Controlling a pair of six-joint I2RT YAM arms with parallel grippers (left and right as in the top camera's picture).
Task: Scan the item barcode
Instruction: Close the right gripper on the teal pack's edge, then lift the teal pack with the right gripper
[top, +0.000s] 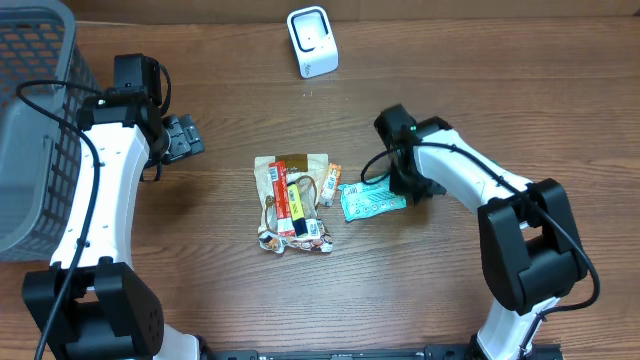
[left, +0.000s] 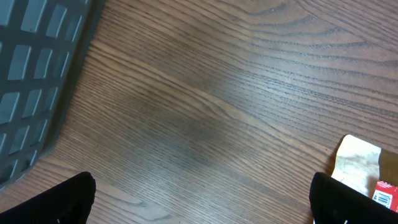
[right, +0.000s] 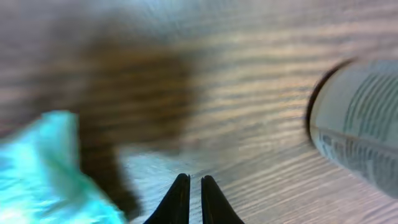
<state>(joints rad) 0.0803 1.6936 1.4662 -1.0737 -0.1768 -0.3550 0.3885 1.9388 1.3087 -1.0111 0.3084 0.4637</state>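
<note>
A teal packet (top: 372, 200) lies flat on the table, right of a pile of snack packets (top: 292, 203). My right gripper (top: 410, 190) is at the teal packet's right end, low over the wood. In the right wrist view its fingertips (right: 194, 180) are shut with nothing between them, and the blurred teal packet (right: 43, 162) lies to their left. The white barcode scanner (top: 312, 41) stands at the back centre. My left gripper (top: 185, 137) hangs open over bare wood, left of the pile; its dark fingers (left: 68, 199) stand wide apart around nothing.
A grey mesh basket (top: 30, 120) fills the left edge and also shows as the basket wall (left: 37, 68). The pile's beige packet (left: 357, 165) peeks in at the lower right. A pale printed object (right: 360, 118), blurred, lies right of my right fingers.
</note>
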